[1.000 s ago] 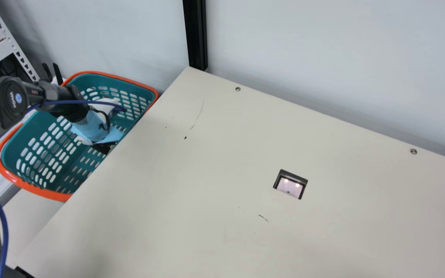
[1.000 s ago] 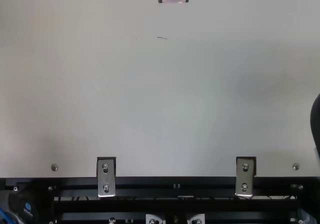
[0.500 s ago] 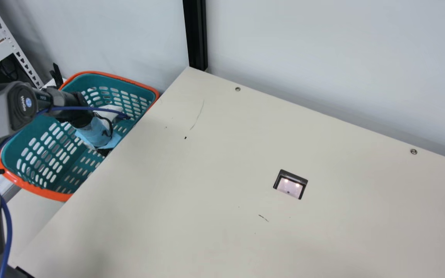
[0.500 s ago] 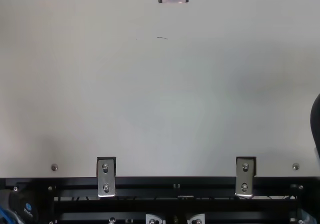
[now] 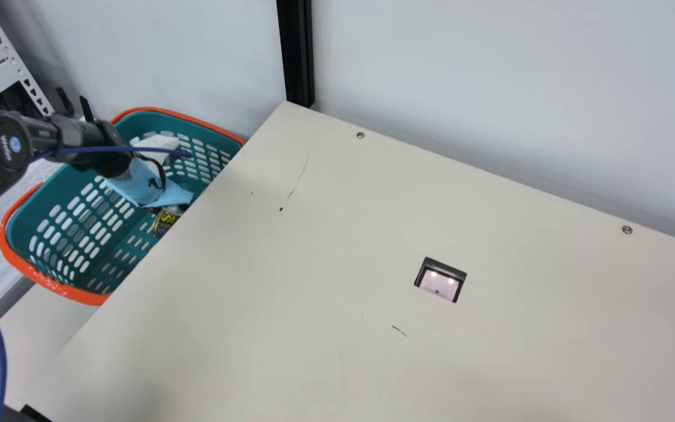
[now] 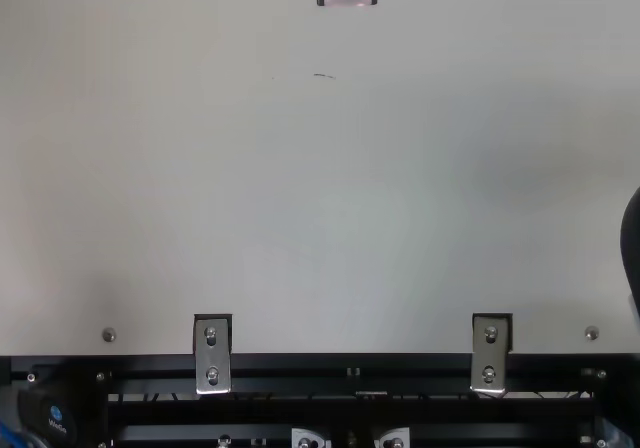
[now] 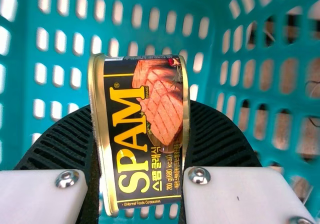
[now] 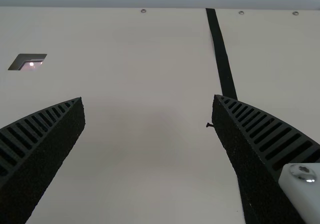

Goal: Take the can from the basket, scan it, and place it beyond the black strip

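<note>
From over here I can see the left gripper (image 7: 141, 106) closed around the can (image 7: 145, 154), a finger on each side, the can a touch askew between them. Around that hand is the basket (image 5: 71, 291); the table (image 5: 290, 252) has its edge just beside the can, so a sideways pull before it's lifted clear could clip that edge and twist the can or pop it loose. The blue cable (image 5: 97, 150) along the wrist might snag on the rim, too. Well off to that hand's right sits the scanner (image 5: 440, 283); if the code is under a finger or turned away, I'd expect no read. Farther out, the right gripper (image 8: 148, 99) is spread wide and holding nothing, near the black strip (image 8: 222, 59). The left arm may fall short of it and set the can down too early.
</note>
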Controlling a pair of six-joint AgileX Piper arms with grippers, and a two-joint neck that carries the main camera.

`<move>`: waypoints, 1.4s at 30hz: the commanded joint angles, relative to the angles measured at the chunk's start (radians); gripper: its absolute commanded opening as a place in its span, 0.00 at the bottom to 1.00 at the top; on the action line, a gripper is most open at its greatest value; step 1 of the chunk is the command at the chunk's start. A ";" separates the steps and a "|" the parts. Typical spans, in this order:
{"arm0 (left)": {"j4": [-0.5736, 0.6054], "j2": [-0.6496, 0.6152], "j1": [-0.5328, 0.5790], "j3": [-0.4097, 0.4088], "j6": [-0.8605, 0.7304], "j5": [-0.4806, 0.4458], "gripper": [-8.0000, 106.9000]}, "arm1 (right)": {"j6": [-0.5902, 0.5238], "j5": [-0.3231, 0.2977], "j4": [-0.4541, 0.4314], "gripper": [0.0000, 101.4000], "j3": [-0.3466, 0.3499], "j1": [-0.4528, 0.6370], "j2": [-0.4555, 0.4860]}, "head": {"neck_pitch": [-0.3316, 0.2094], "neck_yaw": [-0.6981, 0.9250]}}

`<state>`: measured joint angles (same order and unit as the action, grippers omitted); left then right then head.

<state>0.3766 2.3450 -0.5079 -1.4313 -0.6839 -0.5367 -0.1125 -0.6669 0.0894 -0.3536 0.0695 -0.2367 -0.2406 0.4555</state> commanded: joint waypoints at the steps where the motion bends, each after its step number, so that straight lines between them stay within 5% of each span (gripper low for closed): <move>1: -0.010 -0.107 -0.005 0.016 0.015 0.010 0.16 | 0.000 0.000 0.000 1.00 0.000 0.000 0.000 | -0.034 0.016; 20: -0.018 -0.656 0.036 0.026 0.244 -0.093 0.16 | 0.000 0.000 0.000 1.00 0.000 0.000 0.000 | -0.034 0.016; 27: -0.026 -0.775 0.099 -0.024 0.326 -0.248 0.16 | 0.000 0.000 0.000 1.00 0.000 0.000 0.000 | -0.034 0.016; 38: 0.120 -0.872 0.146 -0.078 0.386 -0.661 0.16 | 0.000 0.000 0.000 1.00 0.000 0.000 0.000 | -0.034 0.016; 42: 0.119 -0.891 0.155 -0.079 0.391 -0.632 0.16 | 0.000 0.000 0.000 1.00 0.000 0.000 0.000 | -0.034 0.016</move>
<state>0.4959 1.4459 -0.3501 -1.5100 -0.2987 -1.1903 -0.1125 -0.6669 0.0894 -0.3536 0.0695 -0.2367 -0.2406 0.4555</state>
